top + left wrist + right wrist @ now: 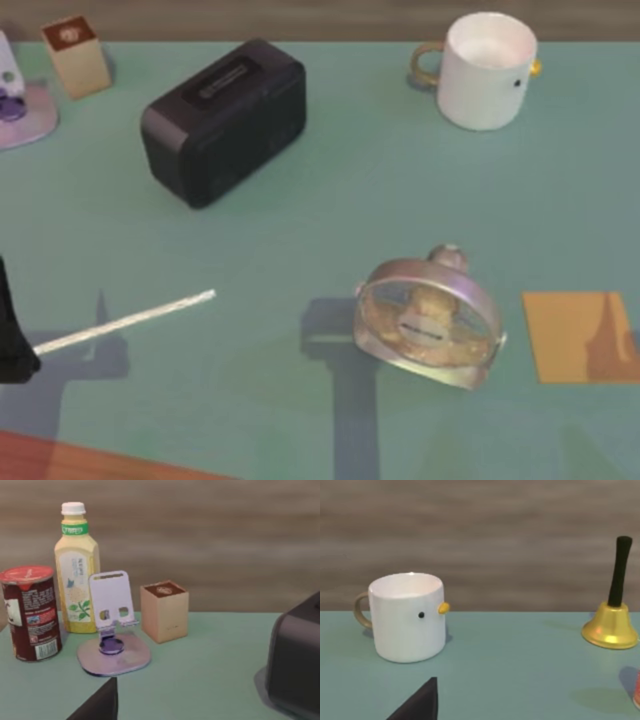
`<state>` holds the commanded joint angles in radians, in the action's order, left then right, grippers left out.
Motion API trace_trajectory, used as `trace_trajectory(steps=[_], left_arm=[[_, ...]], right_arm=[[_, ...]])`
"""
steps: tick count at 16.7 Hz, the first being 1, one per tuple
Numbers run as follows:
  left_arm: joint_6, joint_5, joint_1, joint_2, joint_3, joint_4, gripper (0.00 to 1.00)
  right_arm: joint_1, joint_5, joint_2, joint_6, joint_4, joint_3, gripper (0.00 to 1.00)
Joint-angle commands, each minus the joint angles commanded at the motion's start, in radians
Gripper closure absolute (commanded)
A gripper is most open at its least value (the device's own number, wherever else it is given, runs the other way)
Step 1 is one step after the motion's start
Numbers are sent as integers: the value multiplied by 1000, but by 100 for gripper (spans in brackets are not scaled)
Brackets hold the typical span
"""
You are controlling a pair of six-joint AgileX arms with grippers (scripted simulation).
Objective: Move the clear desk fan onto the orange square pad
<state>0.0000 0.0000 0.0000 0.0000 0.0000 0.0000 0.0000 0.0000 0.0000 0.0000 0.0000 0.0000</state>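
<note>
Teal table (330,200), brown panelled wall behind.
The clear desk fan (428,322) sits right of centre, near but apart from the orange square pad (580,336) at the right edge. Neither gripper's opening can be told.

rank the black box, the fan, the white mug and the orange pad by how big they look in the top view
1. black rounded box
2. clear desk fan
3. white mug and orange square pad: look alike, pad cut by the edge
</note>
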Motion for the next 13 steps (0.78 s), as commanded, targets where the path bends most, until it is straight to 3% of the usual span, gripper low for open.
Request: trace_trajectory(steps=[6, 13], left_arm=[[0, 0, 0, 0, 0, 0, 0], [0, 0, 0, 0, 0, 0, 0]], right_arm=[[52, -4, 104, -35, -100, 103, 0], [262, -2, 671, -177, -538, 635, 0]])
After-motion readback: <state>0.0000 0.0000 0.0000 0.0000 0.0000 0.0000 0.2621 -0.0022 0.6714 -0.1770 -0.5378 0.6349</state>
